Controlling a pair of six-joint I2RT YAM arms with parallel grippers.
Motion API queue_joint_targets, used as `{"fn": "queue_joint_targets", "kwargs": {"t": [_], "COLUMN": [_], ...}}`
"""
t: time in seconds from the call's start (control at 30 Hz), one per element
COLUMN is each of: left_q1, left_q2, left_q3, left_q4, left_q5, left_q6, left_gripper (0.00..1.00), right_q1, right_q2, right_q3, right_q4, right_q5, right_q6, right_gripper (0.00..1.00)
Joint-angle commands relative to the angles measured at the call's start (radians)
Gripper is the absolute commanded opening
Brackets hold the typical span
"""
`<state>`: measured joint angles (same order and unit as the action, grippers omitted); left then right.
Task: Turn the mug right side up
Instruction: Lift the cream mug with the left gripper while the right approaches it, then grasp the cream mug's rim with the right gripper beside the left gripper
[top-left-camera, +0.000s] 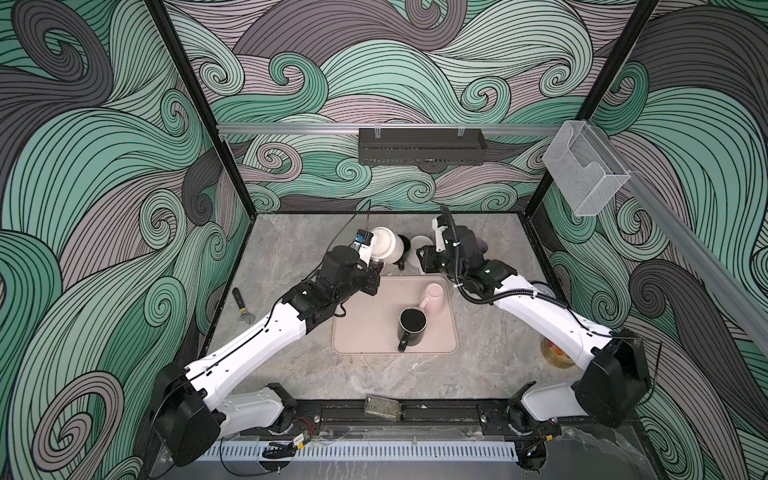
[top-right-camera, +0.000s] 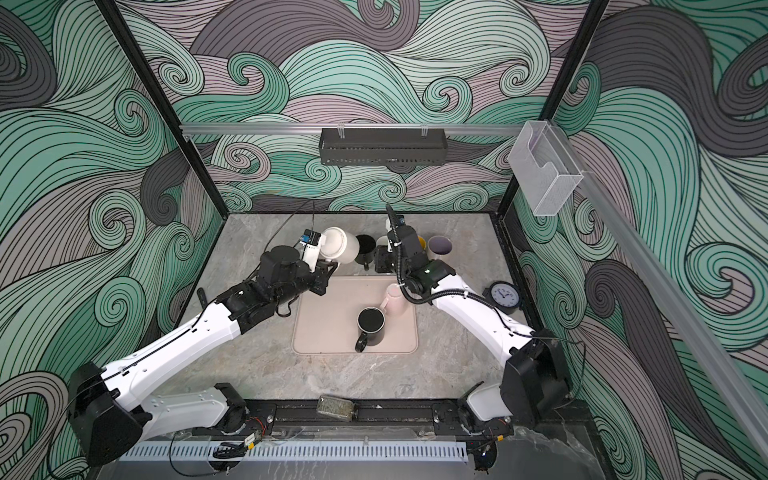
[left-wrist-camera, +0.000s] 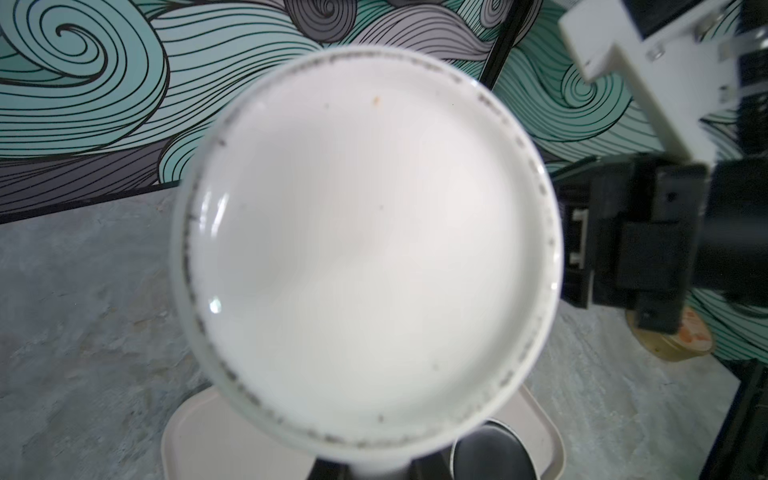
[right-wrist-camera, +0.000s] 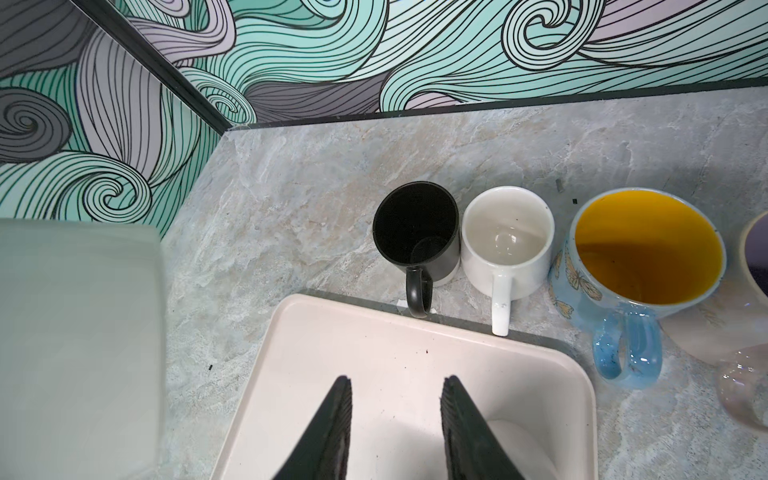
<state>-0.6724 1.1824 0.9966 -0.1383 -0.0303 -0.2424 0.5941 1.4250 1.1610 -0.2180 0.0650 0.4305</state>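
The left gripper (top-left-camera: 376, 265) is pressed together on the white mug (top-left-camera: 388, 245), pinching it low on its side, where the handle appears to be. It holds the mug off the table (top-left-camera: 291, 249), tipped over with its mouth pointing away from the arm. In the left wrist view the mug's round base (left-wrist-camera: 365, 249) fills most of the picture. In both top views the mug hangs just past the far left corner of the tray (top-left-camera: 357, 332).

The right gripper (right-wrist-camera: 397, 380) is spread, with a clear gap between its two dark fingers and nothing in it. It hovers over the far edge of the tray.

On the tray a black mug (top-left-camera: 412, 328) stands upright with its mouth up and its handle toward the near edge. A pink mug (top-left-camera: 434, 297) stands just behind it.

Behind the tray, a row of mugs stands mouth up on the table. A second black mug (right-wrist-camera: 415, 232) is followed by a small white cup (right-wrist-camera: 507, 245), which touches it or nearly so. Next comes a blue mug (right-wrist-camera: 640, 266) that is yellow inside. The black and white handles reach the tray's rim.

A wrench (top-left-camera: 243, 307) lies on the table left of the tray, and a clock (top-right-camera: 503, 296) stands by the right wall.
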Motion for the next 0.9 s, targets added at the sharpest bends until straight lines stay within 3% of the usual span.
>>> {"fn": "queue_joint_targets", "kwargs": {"t": [0.0,0.23,0.43,0.63,0.87], "left_q1": [0.039,0.178,0.246,0.278,0.301], "left_q2": [-0.042,-0.027,0.008,0.048,0.143], "left_q3": [0.029,-0.036,-0.075,-0.075,-0.111], "left_q4": [0.188,0.414,0.601,0.722,1.001], "left_q5": [0.131,0.400,0.570,0.670,0.709], "left_q6": [-0.089,-0.332,-0.502,-0.604,-0.797], "left_gripper": [0.00,0.00,0.00,0.00,0.00], "right_q1": [-0.015,-0.079,-0.114,-0.118,-0.119], "right_q2": [-0.036,-0.074,-0.083,-0.055,-0.011], "right_q3": [-0.026,-0.104,-0.144,-0.159,-0.178], "right_q4": [0.081,0.242,0.391,0.538,0.734], "right_q5": [-0.035,-0.251,-0.418,-0.556,-0.679], "right_q6": [0.039,0.148,0.256,0.376,0.519], "right_gripper": [0.38,0.37,0.36,0.37,0.37]}}
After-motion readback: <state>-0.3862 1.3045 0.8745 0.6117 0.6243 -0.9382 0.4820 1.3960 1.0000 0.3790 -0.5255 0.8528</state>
